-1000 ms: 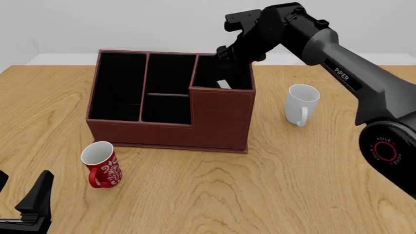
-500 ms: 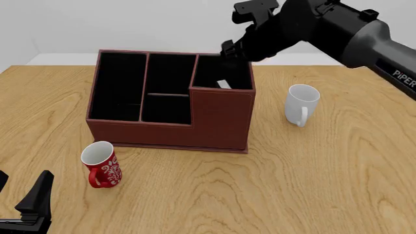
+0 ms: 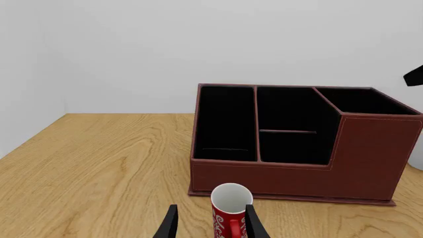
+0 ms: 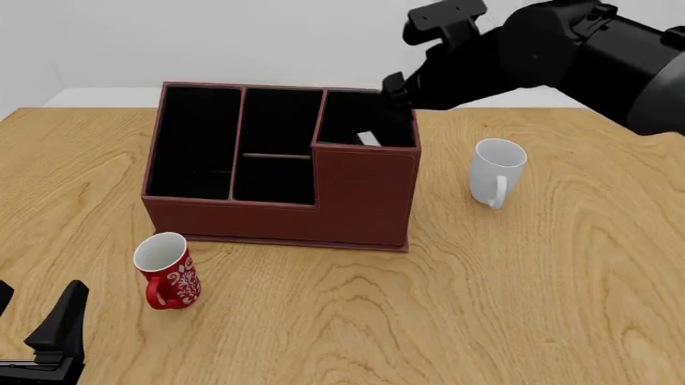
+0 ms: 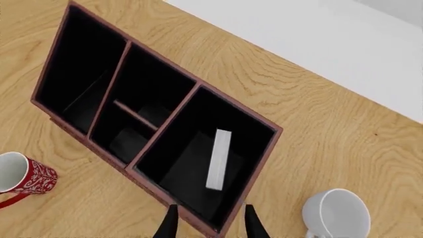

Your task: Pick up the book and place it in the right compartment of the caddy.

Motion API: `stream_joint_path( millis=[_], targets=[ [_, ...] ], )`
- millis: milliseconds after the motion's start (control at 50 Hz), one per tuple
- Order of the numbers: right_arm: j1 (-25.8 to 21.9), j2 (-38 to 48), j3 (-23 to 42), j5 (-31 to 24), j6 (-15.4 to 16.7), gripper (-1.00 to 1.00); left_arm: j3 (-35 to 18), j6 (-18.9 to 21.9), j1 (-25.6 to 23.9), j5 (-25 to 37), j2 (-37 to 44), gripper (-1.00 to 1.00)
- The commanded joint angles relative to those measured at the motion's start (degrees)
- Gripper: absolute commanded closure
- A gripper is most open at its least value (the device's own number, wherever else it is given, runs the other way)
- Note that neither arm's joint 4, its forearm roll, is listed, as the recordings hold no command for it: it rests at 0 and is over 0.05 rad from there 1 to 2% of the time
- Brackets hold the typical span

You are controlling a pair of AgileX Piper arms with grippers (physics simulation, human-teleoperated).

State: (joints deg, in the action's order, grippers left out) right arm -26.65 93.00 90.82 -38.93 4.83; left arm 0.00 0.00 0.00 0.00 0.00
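Note:
The dark reddish-brown caddy (image 4: 364,192) stands mid-table; it also shows in the left wrist view (image 3: 370,148) and the right wrist view (image 5: 254,174). The black book (image 5: 218,158) rests inside the right compartment (image 5: 244,134), white page edge up, leaning. In the front view only a white sliver of the book (image 4: 367,138) shows in that compartment (image 4: 370,120). My right gripper (image 5: 208,225) is open and empty, above the compartment's near right side (image 4: 394,87). My left gripper (image 3: 211,207) is open and empty, low at the near left (image 4: 32,309).
A red patterned mug (image 4: 166,271) stands upright in front of the caddy's left end, ahead of my left gripper (image 3: 231,210). A white mug (image 4: 496,170) stands to the right of the caddy, also in the right wrist view (image 5: 337,215).
My right arm has risen and drawn back to the right, away from the right compartment. The book stays inside. The left arm has not moved.

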Motion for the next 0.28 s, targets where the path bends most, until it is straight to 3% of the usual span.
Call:
stream_joint_path(
  millis=[20,140,180,280],
  targets=[
    [-0.03,-1.14,-1.49,0.75,0.43,-1.00,0.00,0.00,0.00,0.00,0.00,-1.00],
    [0.11,-1.08,-2.02,1.03,0.41,-1.00,0.00,0.00,0.00,0.00,0.00,-1.00],
    [-3.48,-6.41,-8.75,5.24,-4.10,-1.00,0.00,0.00,0.00,0.00,0.00,-1.00],
    [-4.12,-10.95,-15.11,9.45,-7.37,-1.00,0.00,0.00,0.00,0.00,0.00,-1.00]
  ],
)
